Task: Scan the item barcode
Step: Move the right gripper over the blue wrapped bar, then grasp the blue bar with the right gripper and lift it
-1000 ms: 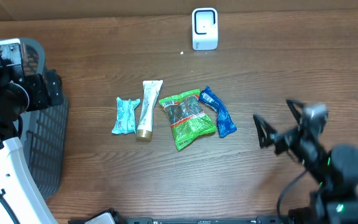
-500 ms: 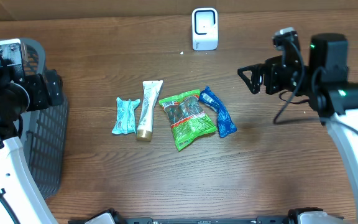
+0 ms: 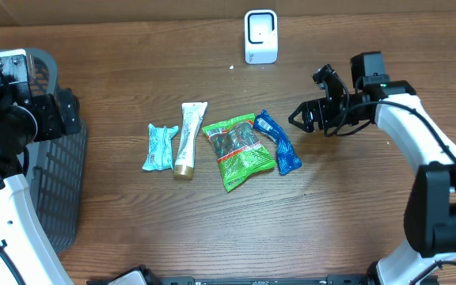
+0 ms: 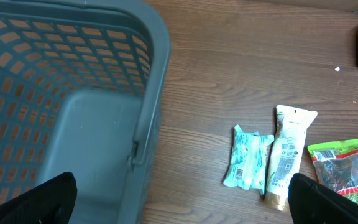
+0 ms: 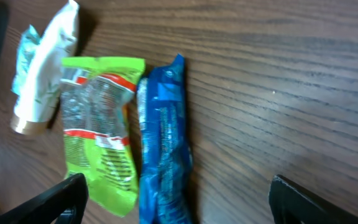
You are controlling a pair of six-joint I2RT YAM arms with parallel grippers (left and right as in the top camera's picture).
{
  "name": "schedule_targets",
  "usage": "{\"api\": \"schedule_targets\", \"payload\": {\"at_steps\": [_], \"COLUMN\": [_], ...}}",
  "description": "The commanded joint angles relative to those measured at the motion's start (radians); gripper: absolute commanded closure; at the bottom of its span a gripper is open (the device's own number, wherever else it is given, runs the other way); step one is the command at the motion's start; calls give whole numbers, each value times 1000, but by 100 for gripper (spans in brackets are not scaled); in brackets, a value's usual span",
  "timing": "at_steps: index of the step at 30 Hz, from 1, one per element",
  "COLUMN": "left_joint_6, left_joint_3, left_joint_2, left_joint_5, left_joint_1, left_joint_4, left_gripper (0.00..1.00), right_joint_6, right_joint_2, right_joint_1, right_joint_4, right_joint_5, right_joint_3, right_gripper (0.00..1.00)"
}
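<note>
Four packaged items lie ahead of the jaws of the right gripper [image 5: 179,198]: one blue packet [image 5: 163,143] nearest them, one green bag [image 5: 98,143] next, then one white tube [image 5: 45,87] and one teal packet [image 5: 25,48] farthest off. One white scanner [image 3: 260,36] stands off to one side of those jaws. One gray basket [image 4: 73,93] sits below the jaws of the left gripper [image 4: 180,199]. There are two grippers, each with two fingers [image 5: 303,202].

The grey plastic mesh basket [image 4: 73,93] is cut off by the left edge. The blue foil packet [image 5: 163,155] is cropped below, and its print is too blurred to be read.
</note>
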State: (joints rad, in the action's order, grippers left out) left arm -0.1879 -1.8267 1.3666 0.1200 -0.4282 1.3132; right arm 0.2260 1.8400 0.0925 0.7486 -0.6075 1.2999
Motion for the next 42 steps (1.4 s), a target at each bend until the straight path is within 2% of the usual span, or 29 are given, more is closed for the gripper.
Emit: {"api": "schedule_targets", "payload": {"at_steps": [1, 10, 21, 25, 32, 36, 40, 42], "left_joint_6": [-18, -18, -18, -18, -18, -18, -18, -18], "left_joint_3": [-13, -13, -13, -13, -13, -13, -13, -13], "left_joint_2": [4, 4, 4, 4, 4, 4, 4, 4], "left_joint_5": [7, 7, 7, 8, 7, 7, 7, 7], "left_joint_1": [-3, -3, -3, -3, -3, -3, -3, -3], "left_joint_4": [-1, -1, -1, -1, -1, -1, -1, -1], "left_gripper": [0, 1, 0, 0, 0, 0, 0, 0], "right_joint_6": [45, 71, 70, 70, 58, 56, -27, -48], "right_joint_2": [35, 114, 199, 238, 269, 269, 269, 269], "right_joint_1": [6, 58, 84, 84, 84, 84, 83, 76], "right_joint_4": [-12, -15, -49, -51, -44, -2, 18, 20], "right_joint_5": [-22, 3, 19, 18, 17, 11, -1, -41], "right_joint_3": [20, 19, 15, 15, -11, -20, -19, -15], "right_gripper": [8, 11, 27, 38, 63, 72, 96, 96]}}
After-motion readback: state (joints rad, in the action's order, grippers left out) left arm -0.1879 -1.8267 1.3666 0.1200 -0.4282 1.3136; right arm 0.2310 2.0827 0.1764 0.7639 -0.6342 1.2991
